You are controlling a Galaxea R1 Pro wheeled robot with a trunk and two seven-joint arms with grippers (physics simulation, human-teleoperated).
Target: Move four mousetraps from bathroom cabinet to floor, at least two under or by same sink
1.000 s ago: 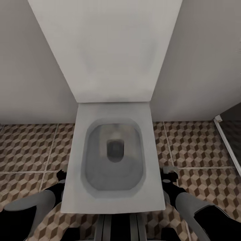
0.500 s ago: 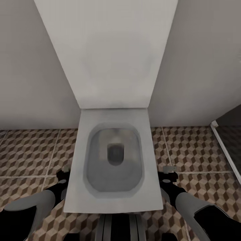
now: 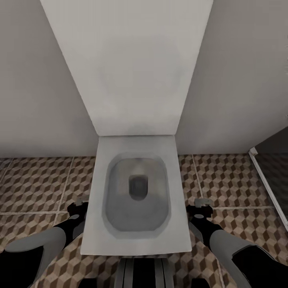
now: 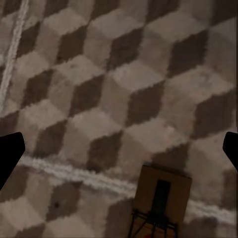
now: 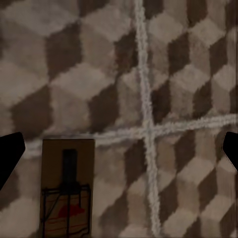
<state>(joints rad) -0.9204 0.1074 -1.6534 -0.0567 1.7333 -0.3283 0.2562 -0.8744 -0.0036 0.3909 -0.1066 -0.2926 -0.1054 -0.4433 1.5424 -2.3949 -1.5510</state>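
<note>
Between both arms stands a white square ceramic toilet [image 3: 136,200]; each wide-open empty hand [image 4: 119,148] [image 5: 119,148] hangs over a tan wooden mousetrap [image 4: 161,201] [image 5: 68,186] on the cube-patterned tile floor [image 3: 36,184].

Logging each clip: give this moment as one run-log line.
left tool: open, empty | right tool: open, empty | mousetrap on floor | second mousetrap on floor | toilet ahead

Matt cube-patterned tiles make up the bathroom floor [image 3: 36,180]; the toilet [image 3: 138,196] is smooth white ceramic; each mousetrap [image 5: 67,191] is matt wood with thin wire.
</note>
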